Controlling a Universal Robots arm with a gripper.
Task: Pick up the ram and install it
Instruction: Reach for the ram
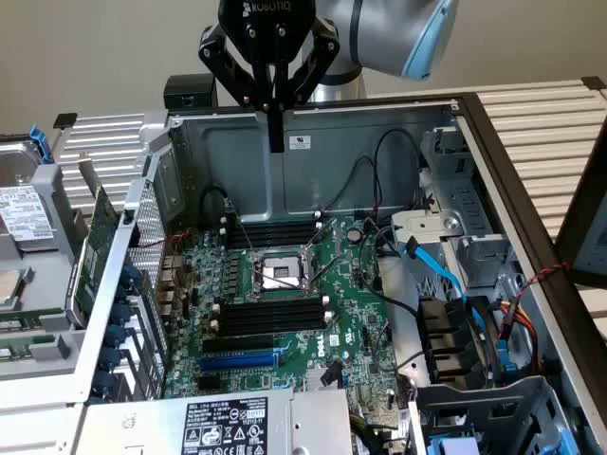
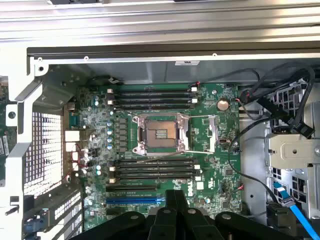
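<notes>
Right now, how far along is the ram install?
Nothing looks done: the black slots beside the CPU socket look empty. In hand: nothing; the gripper hangs shut above the open case. Picking up and seating the ram both remain.

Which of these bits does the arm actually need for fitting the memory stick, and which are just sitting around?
For the job: gripper, shut above the case; black slots on the motherboard.
Just lying about: hard drive, expansion card, blue cable, blue slot.
</notes>
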